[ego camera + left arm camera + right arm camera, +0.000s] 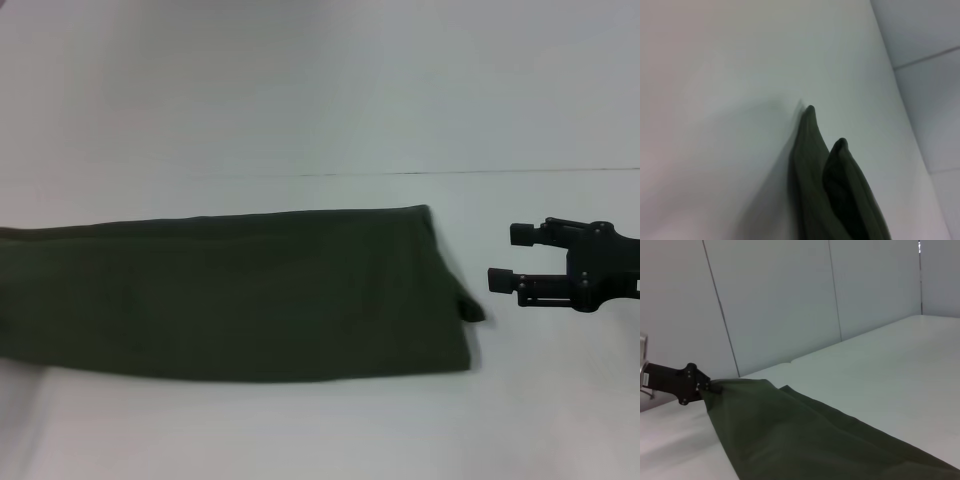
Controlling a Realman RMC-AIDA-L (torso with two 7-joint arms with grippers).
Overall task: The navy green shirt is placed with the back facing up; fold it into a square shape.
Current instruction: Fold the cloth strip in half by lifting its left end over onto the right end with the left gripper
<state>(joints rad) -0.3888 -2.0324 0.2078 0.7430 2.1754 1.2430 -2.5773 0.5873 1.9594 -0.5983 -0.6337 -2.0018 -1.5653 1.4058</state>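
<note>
Olive shirt [230, 295] lies long-folded just beyond the right gripper [505, 257]'s wide, empty jaws; next, the left gripper releases the far end.

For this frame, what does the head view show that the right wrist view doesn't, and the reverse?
Only the head view shows the right gripper, open, apart from the navy green shirt off its right end, and the shirt lying as a long folded band across the white table.

Only the right wrist view shows a black gripper, by position the left gripper, at the shirt's far end where the cloth rises to it; it is clamped on the cloth. It also shows the panelled wall.

Both show the olive shirt on the table.
</note>
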